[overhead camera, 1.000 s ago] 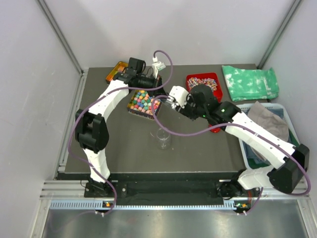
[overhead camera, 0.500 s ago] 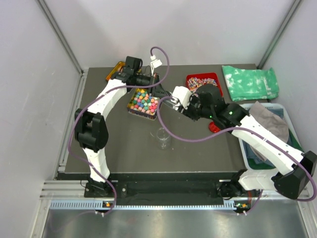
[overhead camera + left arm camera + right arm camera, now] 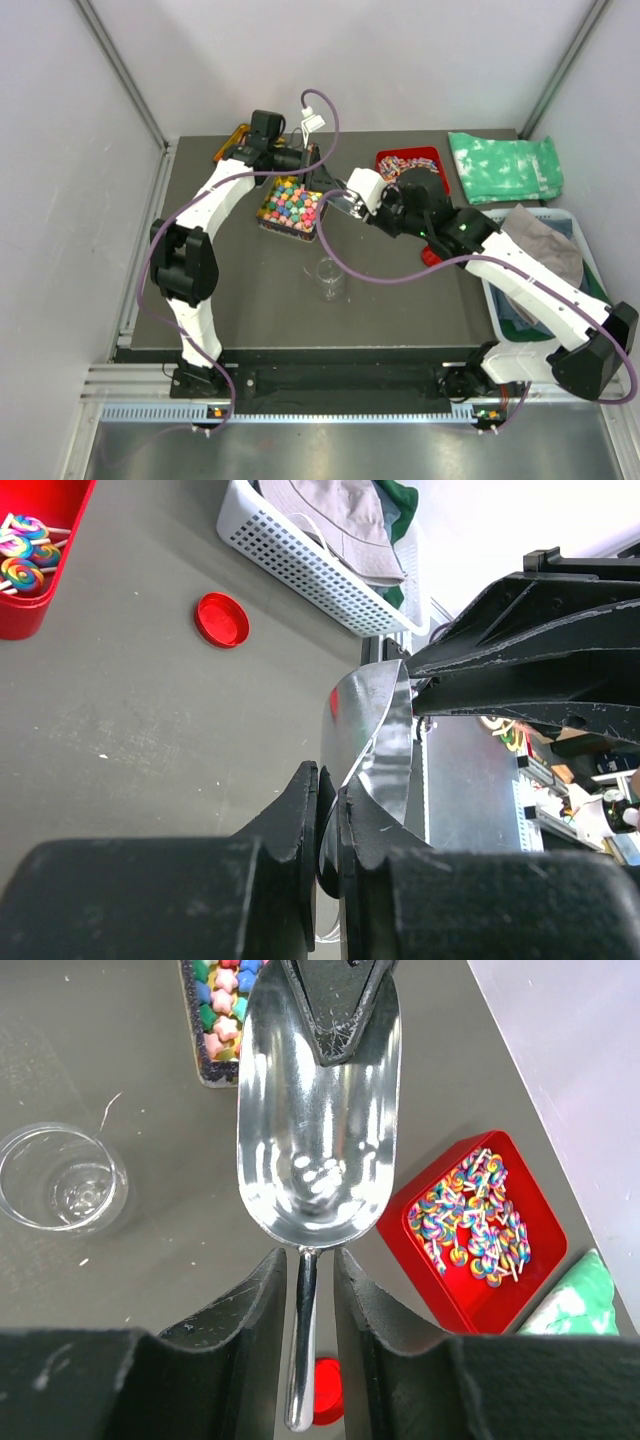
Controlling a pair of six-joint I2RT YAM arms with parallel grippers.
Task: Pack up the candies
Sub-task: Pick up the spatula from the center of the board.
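While right pincer (image 3: 311, 1265) straddles scoop (image 3: 315, 1130) handle | candies (image 3: 224, 1008) ahead, beyond scoop's tip

Top view: high, behind the arm bases, looking steeply down, whole worktop (image 3: 400, 310) in frame. Left wrist: close, rolled sideways, facing the worktop's right edge. Right wrist: close, looking down toward the far left corner. All share scoop (image 3: 318, 1130), red tray (image 3: 410, 163), red lid (image 3: 222, 619); dark tray only top and right wrist.

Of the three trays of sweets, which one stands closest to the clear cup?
The dark tray holding the mixed-colour candies, just behind the clear cup; the red tray and the orange tray lie farther away.
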